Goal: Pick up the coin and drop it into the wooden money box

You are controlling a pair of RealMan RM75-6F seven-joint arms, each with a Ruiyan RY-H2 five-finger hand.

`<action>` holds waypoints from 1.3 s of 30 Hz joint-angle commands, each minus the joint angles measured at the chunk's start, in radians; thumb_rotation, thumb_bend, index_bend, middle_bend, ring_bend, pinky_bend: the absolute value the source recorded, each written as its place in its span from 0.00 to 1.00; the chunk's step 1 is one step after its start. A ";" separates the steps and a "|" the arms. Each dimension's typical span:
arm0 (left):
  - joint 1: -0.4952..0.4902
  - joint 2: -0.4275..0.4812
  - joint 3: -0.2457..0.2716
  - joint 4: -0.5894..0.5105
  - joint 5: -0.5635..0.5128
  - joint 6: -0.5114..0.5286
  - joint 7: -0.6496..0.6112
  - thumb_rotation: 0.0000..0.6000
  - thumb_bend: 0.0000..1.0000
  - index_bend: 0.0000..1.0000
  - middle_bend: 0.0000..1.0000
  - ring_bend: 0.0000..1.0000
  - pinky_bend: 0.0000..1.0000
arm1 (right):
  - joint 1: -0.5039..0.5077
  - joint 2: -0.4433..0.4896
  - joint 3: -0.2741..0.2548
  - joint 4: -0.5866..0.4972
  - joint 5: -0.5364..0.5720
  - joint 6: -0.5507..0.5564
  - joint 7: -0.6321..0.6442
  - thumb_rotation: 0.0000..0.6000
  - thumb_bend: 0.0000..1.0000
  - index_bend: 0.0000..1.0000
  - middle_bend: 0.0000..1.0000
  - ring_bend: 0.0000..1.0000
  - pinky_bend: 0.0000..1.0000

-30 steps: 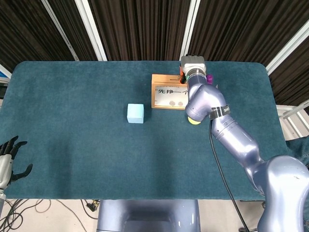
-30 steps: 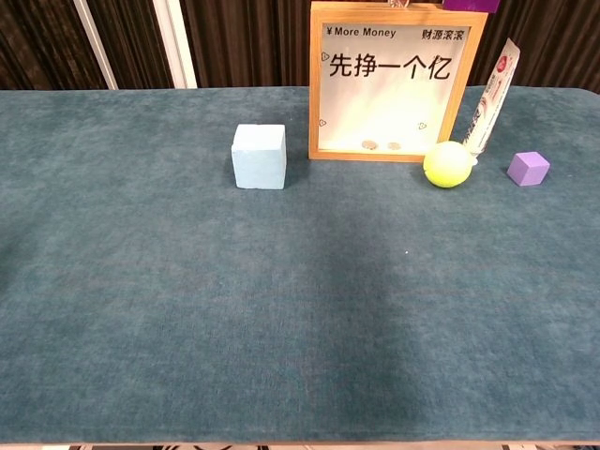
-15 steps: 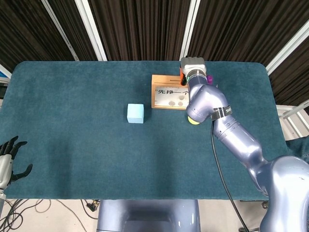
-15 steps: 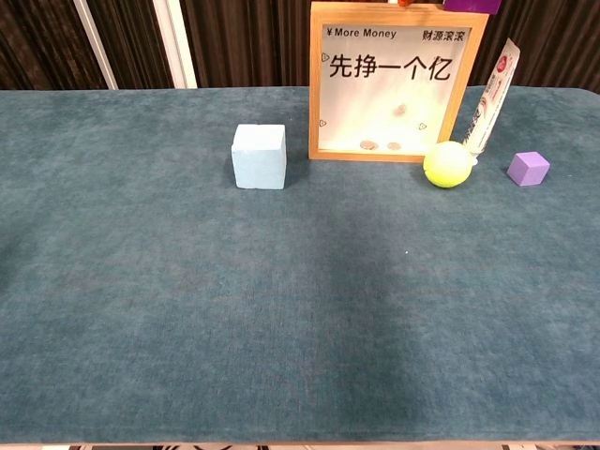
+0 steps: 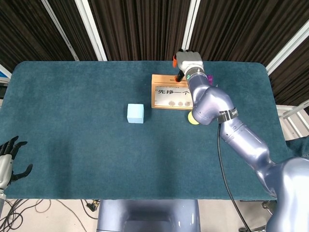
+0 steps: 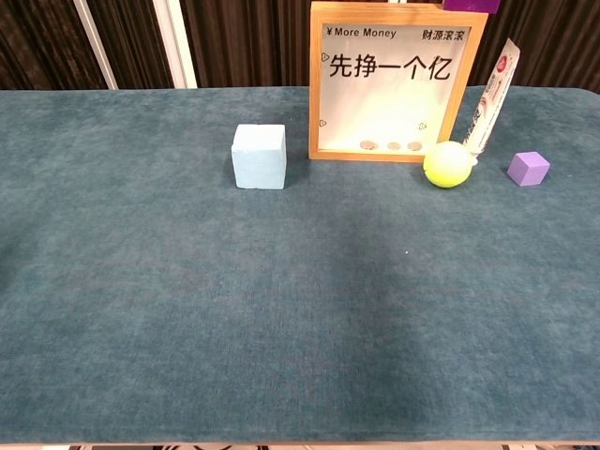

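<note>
- Whereas two coins were lying at the bottom of the box a second ago and a third was tumbling behind the pane half a second ago, three coins are now resting in a row along the bottom edge, so the dropped coin is sitting inside and the task is looking done
- The right hand is hovering over the far rim of the box, having shifted a little up and away from the slot since the earlier views; its fingers are facing away from the camera, so I cannot tell whether they are spread or curled, though judging by the fallen coin it is probably carrying nothing
- The left hand is idling at the near left table corner with fingers spread and nothing in it, unmoved
- The box is standing upright at the far side of the table, holding only the three coins behind its printed pane
- A ball is lying just beside the box's right corner, with a tube leaning behind it, a purple cube further right, and a pale blue cube left of the box, all staying put
</note>
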 commanded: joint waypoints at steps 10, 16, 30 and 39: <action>0.003 0.003 0.002 0.000 0.011 0.006 -0.011 1.00 0.32 0.20 0.00 0.00 0.02 | -0.450 0.134 0.009 -0.675 -0.832 0.059 0.574 1.00 0.43 0.29 0.00 0.00 0.00; 0.004 0.005 0.010 0.006 0.031 0.010 -0.003 1.00 0.32 0.20 0.00 0.00 0.02 | -0.768 0.178 -0.069 -1.007 -1.288 0.167 0.816 1.00 0.43 0.25 0.00 0.00 0.00; 0.013 0.002 0.015 0.019 0.063 0.042 0.011 1.00 0.32 0.20 0.00 0.00 0.02 | -1.266 0.239 -0.514 -1.059 -2.019 0.628 1.191 1.00 0.42 0.17 0.00 0.00 0.00; 0.027 -0.019 0.017 0.054 0.129 0.114 0.032 1.00 0.32 0.16 0.00 0.00 0.02 | -1.415 0.226 -0.694 -0.847 -2.166 0.832 1.432 1.00 0.42 0.17 0.00 0.00 0.00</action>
